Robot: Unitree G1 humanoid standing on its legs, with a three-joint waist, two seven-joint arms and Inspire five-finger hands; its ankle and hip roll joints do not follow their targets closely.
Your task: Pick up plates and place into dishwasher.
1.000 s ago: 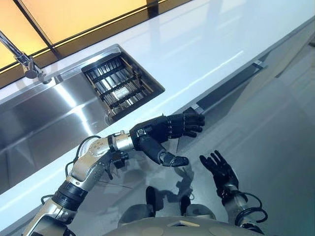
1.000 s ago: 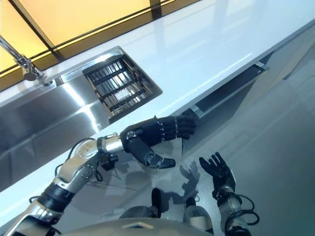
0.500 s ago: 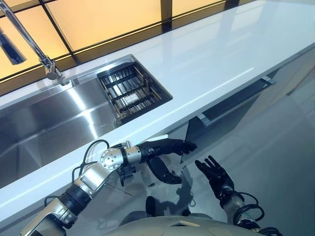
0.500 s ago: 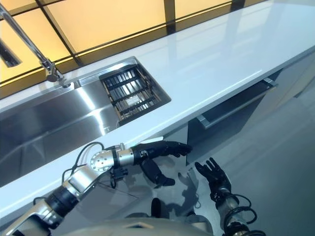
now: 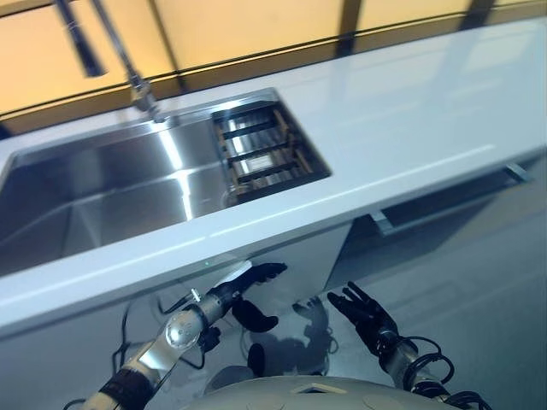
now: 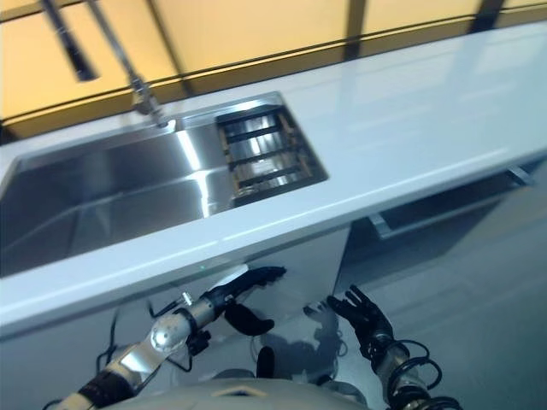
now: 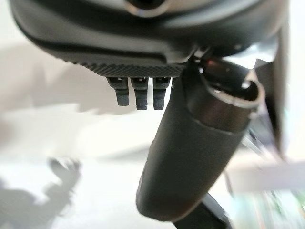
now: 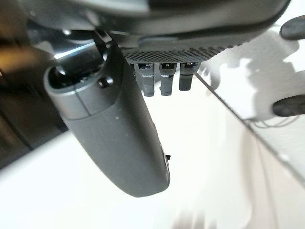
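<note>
I have both hands low in front of the cabinets, below the counter (image 5: 410, 111) edge. My left hand (image 5: 248, 286) is stretched out flat toward the white cabinet front, fingers straight, thumb hanging down, holding nothing; its wrist view shows the same, straight fingers past the thumb with nothing between them. My right hand (image 5: 363, 314) sits at about 4 o'clock from the left one, fingers spread and relaxed, also empty.

I judge the hands are down here because the dishwasher is under the counter: the dark panel with the long bar handle (image 5: 444, 205), at about 2 o'clock from my right hand and well apart from it, looks like its door, slightly ajar at the top, though I can't be sure.

As for plates, I can't pick out any. The sink (image 5: 111, 196) lies at 11 o'clock from the left hand, above the counter edge, and its basin looks bare. Beside it, the slatted rack (image 5: 269, 154) holds something pale between its bars, but whether that is a plate I cannot tell.
</note>
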